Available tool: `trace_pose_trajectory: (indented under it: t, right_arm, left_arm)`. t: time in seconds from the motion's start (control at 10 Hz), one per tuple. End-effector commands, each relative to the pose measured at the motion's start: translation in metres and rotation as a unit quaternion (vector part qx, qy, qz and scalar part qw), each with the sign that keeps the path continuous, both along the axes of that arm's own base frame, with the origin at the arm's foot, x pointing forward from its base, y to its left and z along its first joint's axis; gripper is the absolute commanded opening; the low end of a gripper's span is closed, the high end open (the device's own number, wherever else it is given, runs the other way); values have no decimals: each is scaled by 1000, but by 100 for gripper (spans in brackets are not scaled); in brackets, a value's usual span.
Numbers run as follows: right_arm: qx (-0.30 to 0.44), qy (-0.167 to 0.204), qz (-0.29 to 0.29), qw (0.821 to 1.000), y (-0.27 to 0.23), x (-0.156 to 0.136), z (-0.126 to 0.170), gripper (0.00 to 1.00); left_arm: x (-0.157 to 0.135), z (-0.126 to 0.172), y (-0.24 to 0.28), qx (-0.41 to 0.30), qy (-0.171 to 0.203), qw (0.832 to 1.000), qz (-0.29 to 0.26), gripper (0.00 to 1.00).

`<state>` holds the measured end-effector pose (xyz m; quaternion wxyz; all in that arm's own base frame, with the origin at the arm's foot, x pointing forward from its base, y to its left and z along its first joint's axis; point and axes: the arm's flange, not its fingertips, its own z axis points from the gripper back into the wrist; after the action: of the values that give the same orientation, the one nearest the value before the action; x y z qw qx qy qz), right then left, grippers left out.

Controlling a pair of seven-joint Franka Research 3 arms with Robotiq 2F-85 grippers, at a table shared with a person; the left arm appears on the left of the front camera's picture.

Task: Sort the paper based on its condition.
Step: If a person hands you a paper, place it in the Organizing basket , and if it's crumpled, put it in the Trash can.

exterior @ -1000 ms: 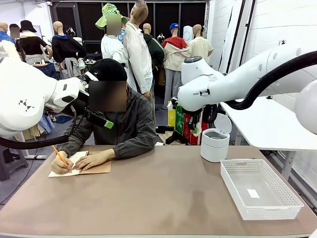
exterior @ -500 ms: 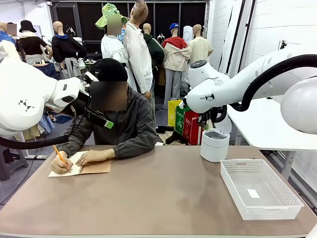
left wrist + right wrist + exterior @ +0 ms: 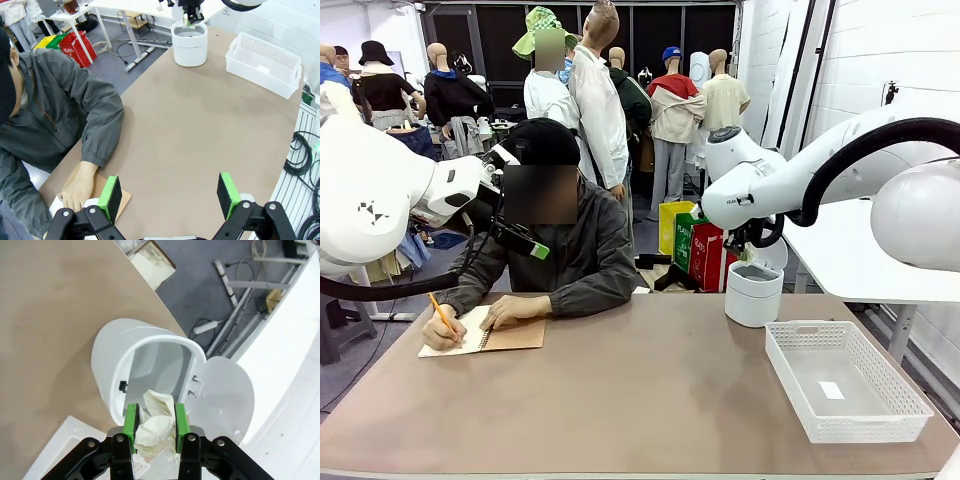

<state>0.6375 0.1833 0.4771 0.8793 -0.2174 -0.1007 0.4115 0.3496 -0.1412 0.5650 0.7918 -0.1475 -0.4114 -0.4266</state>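
Crumpled paper (image 3: 159,407) over the open bin (image 3: 107,365)
We see the paper pinched in the right pincer (image 3: 155,415) just above the white bin, its lid (image 3: 225,390) flipped back; the left pincer (image 3: 170,192) hangs open over the table (image 3: 190,125).

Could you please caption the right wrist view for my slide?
Right gripper holds crumpled white paper above the open white lidded bin.
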Motion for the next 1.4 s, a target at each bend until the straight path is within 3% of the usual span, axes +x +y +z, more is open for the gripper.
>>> trace_pose_trajectory:
  t: [0.0, 0.4, 0.5, 0.8, 1.3]
  right_arm:
    - [-27, -12, -23, 999, -2, 9, -6, 35]
    - [-32, -14, -31, 999, -8, 21, -18, 35]
    - [-29, -14, -34, 999, -8, 22, -20, 42]
    - [-28, -19, -45, 998, -12, 28, -22, 100]
    - [-22, -10, -40, 999, -11, 25, -21, 100]
  left_arm:
    - [0, -1, 1, -2, 6, 1000, 1, 100]
    - [0, -1, 1, -2, 6, 1000, 1, 100]
    - [0, -1, 1, -2, 6, 1000, 1, 100]
    - [0, -1, 1, -2, 6, 1000, 1, 100]
    - [0, -1, 1, -2, 6, 1000, 1, 100]
